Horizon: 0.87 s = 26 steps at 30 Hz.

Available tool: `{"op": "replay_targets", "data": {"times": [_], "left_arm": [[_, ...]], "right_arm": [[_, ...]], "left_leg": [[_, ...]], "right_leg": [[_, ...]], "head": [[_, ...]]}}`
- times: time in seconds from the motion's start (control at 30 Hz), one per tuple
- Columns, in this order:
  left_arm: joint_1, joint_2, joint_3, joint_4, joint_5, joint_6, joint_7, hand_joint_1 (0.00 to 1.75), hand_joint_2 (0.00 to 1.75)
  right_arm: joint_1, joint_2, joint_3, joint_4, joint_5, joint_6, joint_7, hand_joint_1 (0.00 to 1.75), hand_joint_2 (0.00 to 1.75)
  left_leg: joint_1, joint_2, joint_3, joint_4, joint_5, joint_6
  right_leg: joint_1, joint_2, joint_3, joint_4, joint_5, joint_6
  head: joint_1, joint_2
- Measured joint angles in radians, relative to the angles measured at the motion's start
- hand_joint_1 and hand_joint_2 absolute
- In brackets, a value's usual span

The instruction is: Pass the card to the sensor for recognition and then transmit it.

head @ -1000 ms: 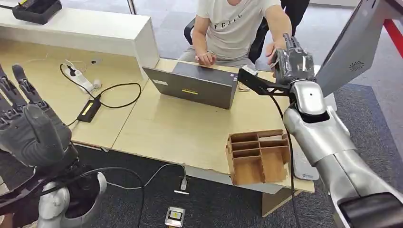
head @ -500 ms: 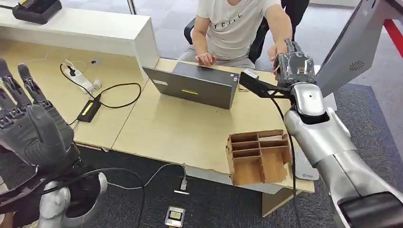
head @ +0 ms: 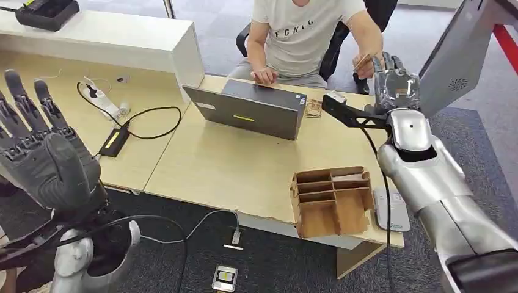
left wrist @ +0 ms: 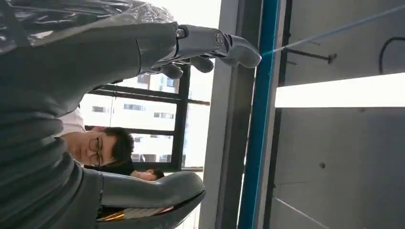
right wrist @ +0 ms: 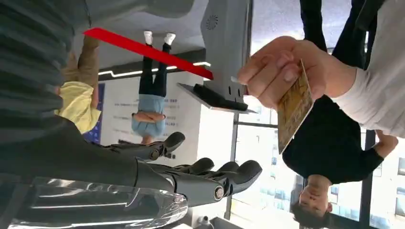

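Your right hand (head: 396,82) is raised beyond the far right corner of the pale wooden desk (head: 232,165), fingers spread and holding nothing; in the right wrist view those dark fingers (right wrist: 210,174) stay apart, well clear of the card. The 1 gold-patterned card (right wrist: 293,107) is pinched in the seated person's hand (right wrist: 282,69), just beside your right hand, and from the head view you see only a thin tan edge of it (head: 361,61), so its face is hard to make out there. The person in the white T-shirt (head: 302,33) is cut off at the top of the head view. Your left hand (head: 43,155) is lifted left of the desk, fingers straight and apart, empty. On the desk you have 1 grey laptop (head: 250,108) with its lid turned toward you, 1 brown wooden compartment organiser (head: 333,201) at the near edge, and 1 small brownish object (head: 313,107) right of the laptop, too small to identify. A white flat device (head: 391,210) right of the organiser is partly hidden by your silver arm. A large grey tilted panel (head: 455,58) rises beyond the desk's right end, cut off by the frame.
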Motion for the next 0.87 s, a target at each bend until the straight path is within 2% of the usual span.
{"op": "replay_targets", "data": {"times": [0.1, 0.2, 0.37, 0.6, 0.7, 0.8, 0.87], "left_arm": [[0.000, -0.002, 0.002, 0.003, -0.006, 0.000, 0.000, 0.00, 1.75], [0.004, -0.002, 0.004, 0.003, -0.016, 0.023, 0.000, 0.00, 1.75], [0.024, -0.001, 0.006, -0.002, -0.039, 0.072, 0.000, 0.00, 1.75], [0.064, 0.012, 0.007, -0.027, -0.085, 0.135, 0.000, 0.00, 1.75], [0.082, 0.024, 0.007, -0.043, -0.101, 0.167, 0.000, 0.00, 1.75], [0.099, 0.035, 0.008, -0.058, -0.117, 0.185, 0.000, 0.00, 1.75], [0.112, 0.041, 0.008, -0.069, -0.124, 0.189, 0.000, 0.00, 1.75]], "right_arm": [[0.002, -0.019, 0.003, -0.021, -0.002, -0.015, -0.019, 0.00, 1.75], [0.019, -0.045, 0.003, -0.065, -0.019, -0.060, -0.045, 0.00, 1.75], [0.105, -0.101, -0.008, -0.232, -0.052, -0.111, -0.064, 0.00, 1.75], [0.376, -0.180, -0.059, -0.644, -0.031, -0.159, -0.043, 0.00, 1.75], [0.526, -0.200, -0.093, -0.824, -0.011, -0.195, -0.039, 0.00, 1.75], [0.644, -0.219, -0.124, -0.964, 0.000, -0.211, -0.037, 0.00, 1.75], [0.710, -0.229, -0.148, -1.050, 0.000, -0.246, -0.040, 0.00, 1.75]], "left_leg": [[0.000, 0.000, 0.000, 0.000, 0.000, 0.000], [0.000, 0.000, 0.000, 0.000, 0.000, 0.000], [0.000, 0.000, 0.000, 0.000, 0.000, 0.000], [0.000, -0.001, 0.000, 0.000, -0.001, 0.000], [0.000, -0.001, 0.000, -0.001, -0.002, 0.000], [0.000, 0.000, 0.000, -0.001, -0.002, 0.000], [0.000, 0.000, 0.000, -0.001, -0.002, 0.000]], "right_leg": [[0.000, 0.000, 0.000, 0.000, 0.000, 0.000], [0.000, 0.000, 0.000, 0.000, 0.000, 0.000], [0.000, 0.000, 0.000, 0.000, 0.000, 0.000], [0.000, 0.000, 0.000, 0.000, -0.001, 0.000], [0.000, 0.000, 0.000, 0.000, -0.001, 0.000], [0.000, 0.000, 0.000, 0.000, -0.001, 0.000], [0.000, 0.000, 0.000, 0.000, -0.001, 0.000]], "head": [[0.000, 0.000], [0.000, 0.000], [0.000, 0.000], [0.000, 0.000], [0.000, 0.000], [0.000, 0.000], [0.000, 0.000]]}}
